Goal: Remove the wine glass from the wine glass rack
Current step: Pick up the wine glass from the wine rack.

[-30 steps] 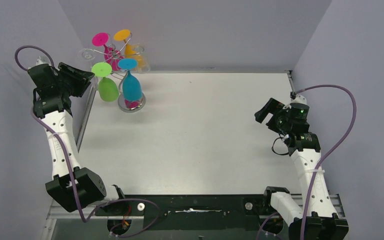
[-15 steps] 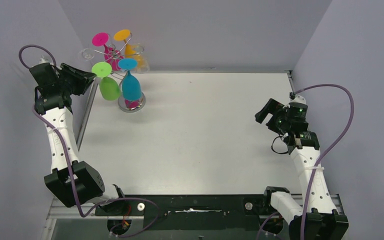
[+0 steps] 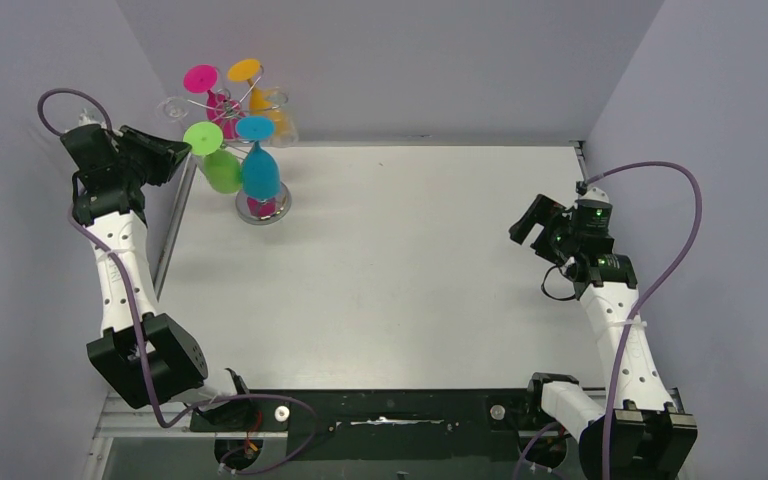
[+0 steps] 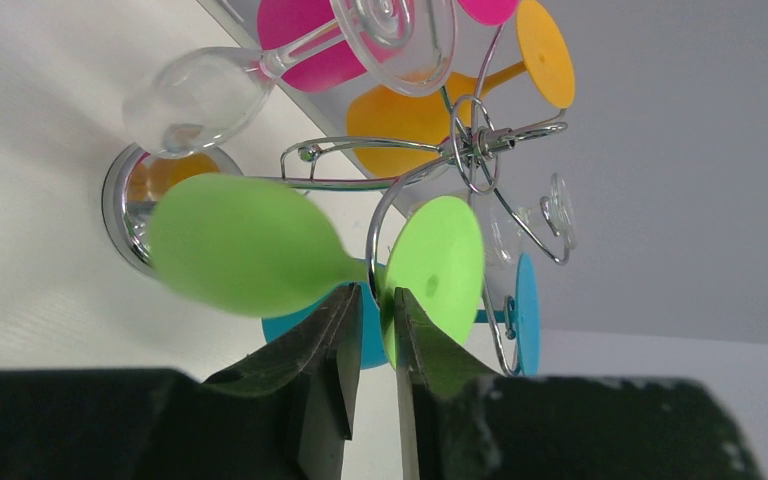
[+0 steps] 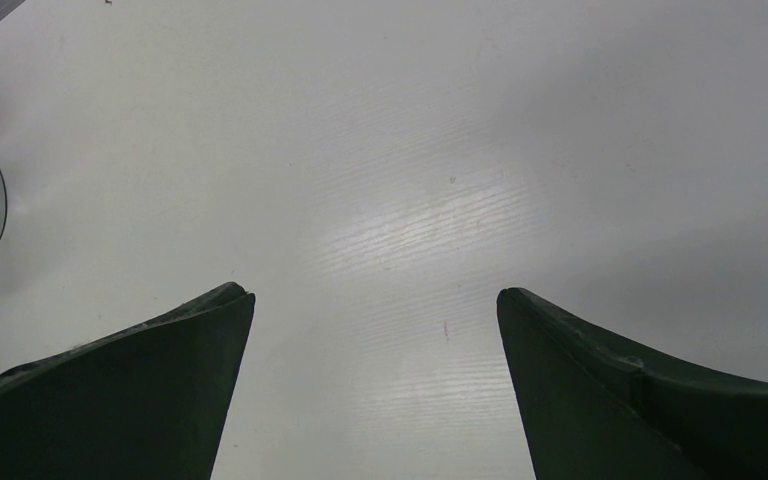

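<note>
On white desk [image 3: 410,280], far left corner, with left pincer [image 4: 372,300] pinching foot rim of green wine glass [image 4: 240,245] hung bowl-down on wine glass rack [image 4: 470,150], lift foot clear of scroll arm, draw out gently, sparing neighbouring glasses, leaving right pincer [image 5: 375,295] gaping at right.

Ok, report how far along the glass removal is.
Done: the left hand is at the rack. In hand: it pinches the green glass by its foot rim. Left: sliding that glass, hanging upside down, off the wire. The right hand is open, holding nothing.
</note>
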